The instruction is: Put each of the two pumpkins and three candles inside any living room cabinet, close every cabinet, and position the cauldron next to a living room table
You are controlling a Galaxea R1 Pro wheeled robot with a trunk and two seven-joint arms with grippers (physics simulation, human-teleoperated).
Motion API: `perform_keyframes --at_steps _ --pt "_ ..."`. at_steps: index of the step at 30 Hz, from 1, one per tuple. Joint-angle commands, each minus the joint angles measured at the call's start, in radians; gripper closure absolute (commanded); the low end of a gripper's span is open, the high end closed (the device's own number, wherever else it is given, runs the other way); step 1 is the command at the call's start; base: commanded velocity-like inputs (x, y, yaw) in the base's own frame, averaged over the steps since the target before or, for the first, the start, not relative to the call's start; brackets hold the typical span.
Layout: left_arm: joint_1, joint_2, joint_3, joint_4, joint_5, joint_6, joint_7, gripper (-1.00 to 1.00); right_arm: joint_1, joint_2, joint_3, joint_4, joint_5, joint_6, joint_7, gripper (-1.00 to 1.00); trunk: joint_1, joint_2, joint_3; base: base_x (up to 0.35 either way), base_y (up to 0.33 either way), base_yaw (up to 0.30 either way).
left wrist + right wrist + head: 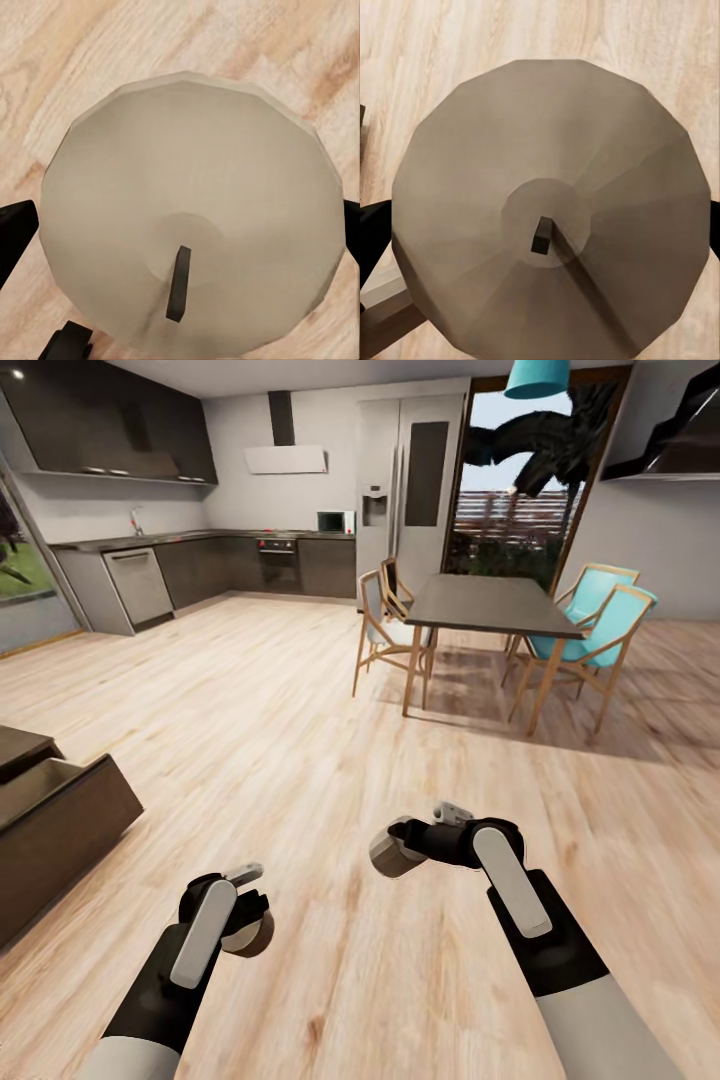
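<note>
My left gripper (250,932) is shut on a stubby candle (252,940), low over the wood floor. In the left wrist view this candle (187,202) is cream-white with a short dark wick, and a black fingertip (15,232) presses on its side. My right gripper (395,850) is shut on a second candle (388,857), held a little higher and further forward. The right wrist view shows that candle (547,202) as brown-grey, seen from its wick end. The dark brown cabinet (60,830) stands at the left edge with a drawer pulled out, to the left of my left arm.
A dark dining table (490,605) with wooden and teal chairs (590,630) stands ahead on the right. Kitchen counters (200,555) and a fridge (400,480) line the far wall. Light wood floor (280,740) stretches between me and them.
</note>
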Motion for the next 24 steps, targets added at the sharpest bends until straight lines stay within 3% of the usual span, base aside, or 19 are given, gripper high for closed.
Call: perform_keyframes --at_steps 1,24 --pt "-0.001 0.0 -0.001 -0.001 0.008 0.001 0.01 1.0 -0.001 0.0 0.0 -0.001 -0.012 -0.001 -0.01 1.0 0.0 0.0 -0.001 0.278 -0.192 0.289" --pt "-0.001 -0.002 -0.003 -0.001 0.008 0.0 0.011 1.0 -0.001 0.0 0.0 -0.001 -0.012 0.002 -0.008 1.0 0.0 0.0 -0.001 0.273 -0.212 0.289"
